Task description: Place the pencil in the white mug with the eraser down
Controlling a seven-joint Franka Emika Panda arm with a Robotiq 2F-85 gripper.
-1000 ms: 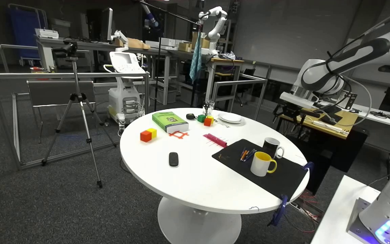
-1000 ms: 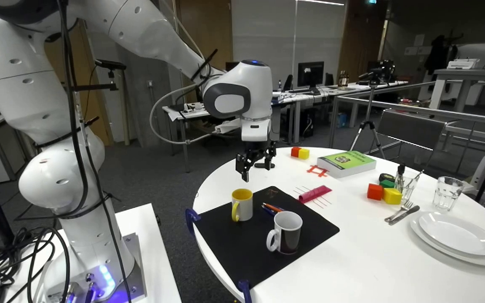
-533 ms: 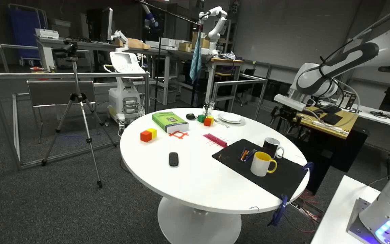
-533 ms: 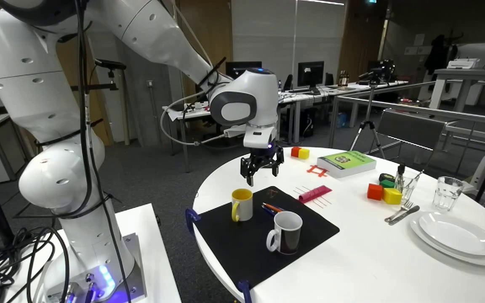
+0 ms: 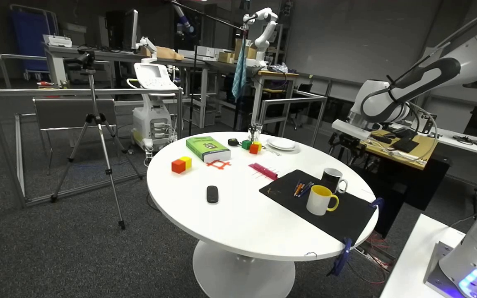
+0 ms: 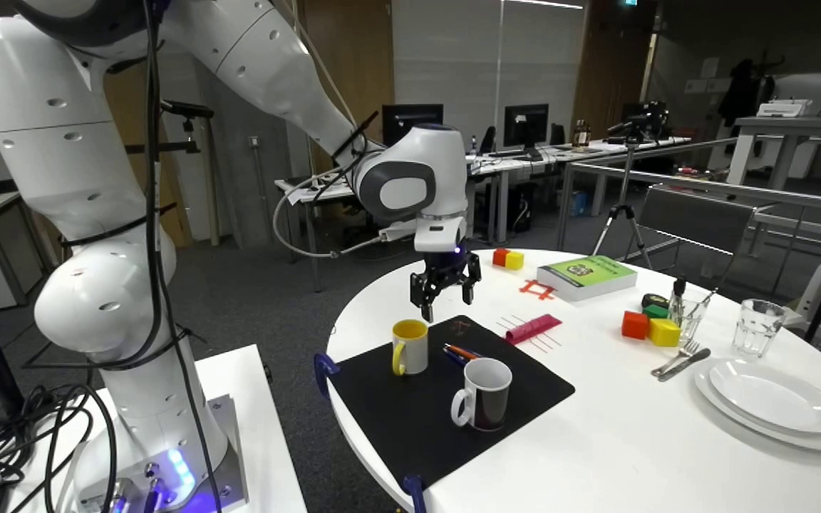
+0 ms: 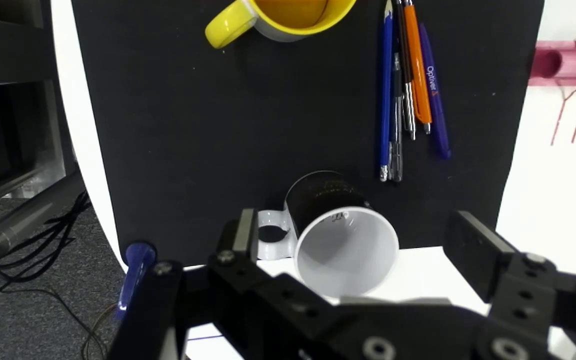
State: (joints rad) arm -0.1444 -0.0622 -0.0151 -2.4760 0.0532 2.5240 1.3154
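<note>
In the wrist view the blue pencil (image 7: 386, 90) lies on the black mat, at the side of a bundle of pens. Its whitish eraser end points toward the dark mug, its sharpened tip toward the top of the view. The white mug (image 6: 416, 350), yellow inside with a yellow handle, stands upright on the mat; the wrist view catches only part of it, its yellow handle (image 7: 228, 25) included. High over the mat hangs my gripper (image 7: 354, 225), open, its fingers wide apart and holding nothing. In an exterior view the gripper (image 6: 447, 305) appears above and behind the white mug.
A black mug with white inside (image 7: 328, 200) stands upright on the mat, seen below and between my fingers. Several pens (image 7: 416, 65) touch or flank the pencil. Blue clamps (image 5: 343, 256) grip the table edge. A pink tube (image 6: 533, 328), green book (image 6: 587, 274), cubes and plates (image 6: 774, 399) lie beyond.
The arm has come lower and swung sideways over the table, rightward in an exterior view and leftward in the opposite one. The gripper stays open; the mugs and pens have not moved.
</note>
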